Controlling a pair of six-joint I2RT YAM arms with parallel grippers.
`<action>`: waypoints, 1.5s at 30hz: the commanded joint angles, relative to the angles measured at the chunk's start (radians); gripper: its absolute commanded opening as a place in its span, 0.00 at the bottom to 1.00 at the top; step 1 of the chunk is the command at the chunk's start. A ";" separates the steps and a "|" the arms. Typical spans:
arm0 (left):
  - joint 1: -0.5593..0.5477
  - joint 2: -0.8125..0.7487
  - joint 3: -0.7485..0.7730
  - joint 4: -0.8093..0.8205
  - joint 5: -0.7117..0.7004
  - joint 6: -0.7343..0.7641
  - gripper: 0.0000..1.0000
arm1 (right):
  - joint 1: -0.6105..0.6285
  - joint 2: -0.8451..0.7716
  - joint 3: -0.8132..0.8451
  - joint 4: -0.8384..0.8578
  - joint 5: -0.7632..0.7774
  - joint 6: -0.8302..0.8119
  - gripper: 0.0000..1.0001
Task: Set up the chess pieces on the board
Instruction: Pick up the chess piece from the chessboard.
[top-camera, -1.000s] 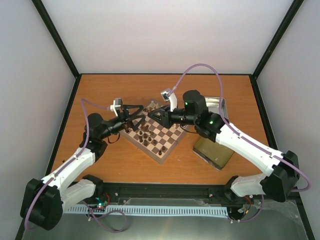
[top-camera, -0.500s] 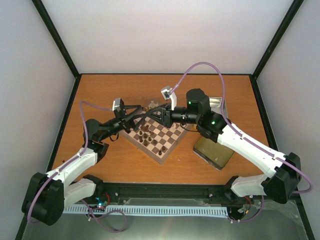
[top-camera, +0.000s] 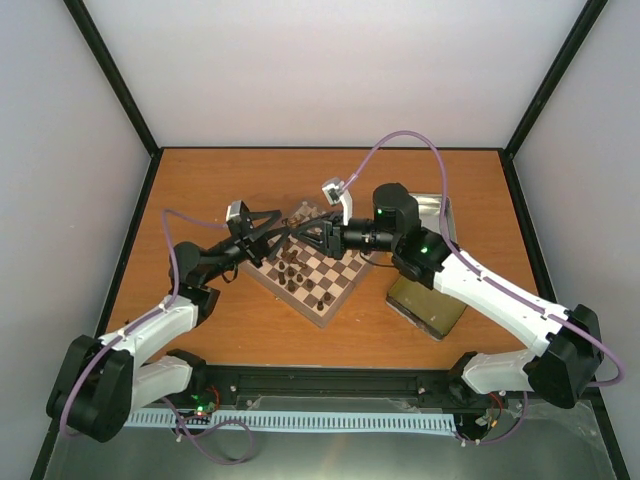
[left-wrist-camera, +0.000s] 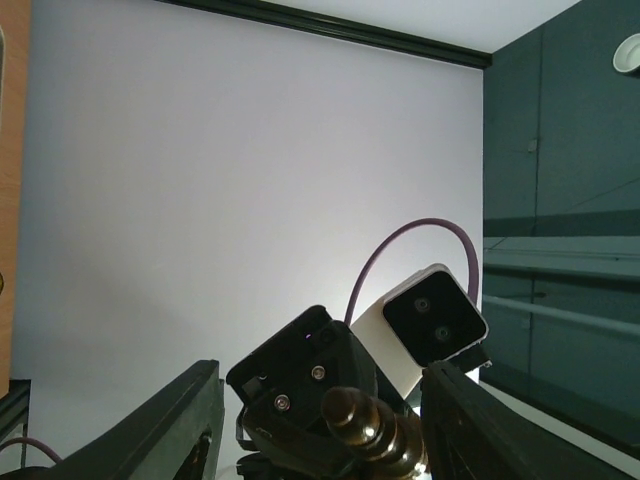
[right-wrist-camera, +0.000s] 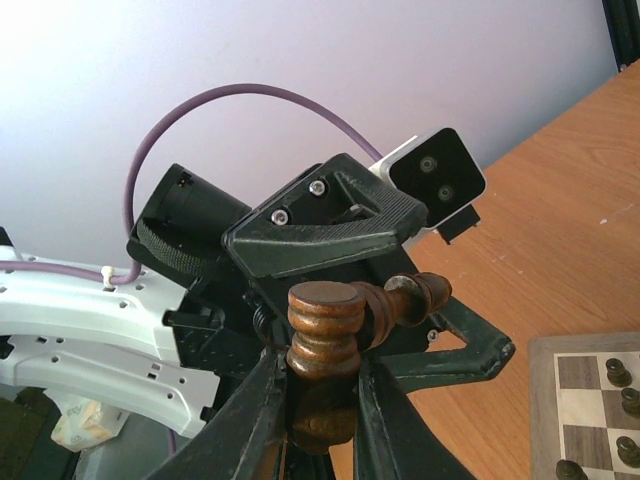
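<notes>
Right wrist view: right claw (right-wrist-camera: 322, 385) clamps a dark chess piece (right-wrist-camera: 322, 320), mid-frame; left claw (left-wrist-camera: 325, 400) gapes beside it. Both crowd the upper-left corner of the board (top-camera: 340, 276). Judged risk: a knock frees the piece, toppling standing chessmen (top-camera: 292, 270).

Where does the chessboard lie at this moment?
In the top view the chessboard sits turned cornerwise near the middle of the table, with a dark metal tin just to its right.
</notes>
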 joint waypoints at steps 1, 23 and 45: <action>0.006 0.015 0.029 0.221 -0.005 -0.060 0.55 | -0.006 -0.003 -0.016 0.049 -0.030 -0.003 0.14; 0.003 0.006 0.068 0.196 -0.002 -0.070 0.25 | -0.006 0.019 -0.048 0.083 -0.027 -0.003 0.14; 0.003 -0.217 0.300 -1.002 -0.290 1.031 0.01 | -0.006 -0.016 -0.069 -0.273 0.169 -0.070 0.13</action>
